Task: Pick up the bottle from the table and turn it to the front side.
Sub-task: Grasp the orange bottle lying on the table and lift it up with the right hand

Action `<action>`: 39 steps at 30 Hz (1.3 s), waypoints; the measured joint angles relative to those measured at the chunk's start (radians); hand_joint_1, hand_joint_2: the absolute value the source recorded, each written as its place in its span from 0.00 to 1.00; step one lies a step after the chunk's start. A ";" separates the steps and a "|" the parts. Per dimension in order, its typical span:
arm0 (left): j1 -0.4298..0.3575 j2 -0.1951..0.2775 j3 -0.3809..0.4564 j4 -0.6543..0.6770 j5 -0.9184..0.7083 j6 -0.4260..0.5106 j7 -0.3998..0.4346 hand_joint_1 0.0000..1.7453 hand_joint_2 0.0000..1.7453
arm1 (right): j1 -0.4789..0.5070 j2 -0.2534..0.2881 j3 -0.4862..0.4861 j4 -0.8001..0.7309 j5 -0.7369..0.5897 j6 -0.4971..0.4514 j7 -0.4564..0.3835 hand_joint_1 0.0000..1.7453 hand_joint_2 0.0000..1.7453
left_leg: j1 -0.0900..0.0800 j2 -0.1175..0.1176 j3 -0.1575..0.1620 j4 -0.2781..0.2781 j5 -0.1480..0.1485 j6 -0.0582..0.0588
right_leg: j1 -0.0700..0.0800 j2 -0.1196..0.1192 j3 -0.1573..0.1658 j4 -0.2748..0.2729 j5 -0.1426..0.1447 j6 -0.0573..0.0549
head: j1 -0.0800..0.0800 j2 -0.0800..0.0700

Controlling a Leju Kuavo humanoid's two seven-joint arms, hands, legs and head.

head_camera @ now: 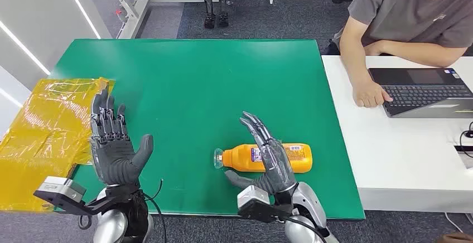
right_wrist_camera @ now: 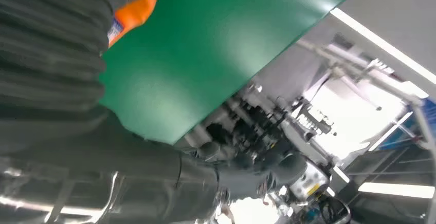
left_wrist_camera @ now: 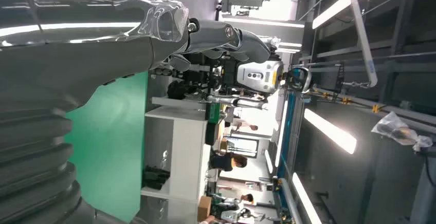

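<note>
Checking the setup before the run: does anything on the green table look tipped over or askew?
Yes. The orange plastic bottle lies on its side on the green table, its clear cap pointing toward the robot's left. The right hand is over its middle, fingers spread. Nothing looks spilled.

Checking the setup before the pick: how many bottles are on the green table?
1. The orange bottle lies on its side near the green table's front edge, under the open right hand. The yellow bag at the left may hide others.
</note>
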 joint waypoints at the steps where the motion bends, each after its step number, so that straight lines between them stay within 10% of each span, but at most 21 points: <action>1: 0.000 0.000 0.000 0.000 0.000 -0.002 0.000 0.00 1.00 | -0.009 -0.006 0.001 0.004 0.019 0.009 0.014 0.00 1.00 | 0.000 0.000 0.000 0.000 0.000 0.000 | 0.000 0.000 0.000 0.000 0.000 0.000 | 0.000 0.000; 26: -0.019 0.021 -0.020 0.004 0.044 0.015 0.000 0.00 1.00 | -0.433 -0.304 0.157 0.294 0.039 0.555 0.117 0.00 1.00 | 0.000 0.000 0.000 0.002 0.000 0.000 | 0.000 0.000 0.000 0.000 0.001 0.000 | 0.000 0.000; 39: -0.019 0.026 -0.026 0.014 0.050 0.014 0.000 0.00 1.00 | -0.564 -0.383 0.286 0.414 -0.033 0.674 0.142 0.00 1.00 | 0.000 0.000 0.000 0.002 0.000 0.000 | 0.000 0.000 0.000 0.000 0.001 0.000 | 0.000 0.000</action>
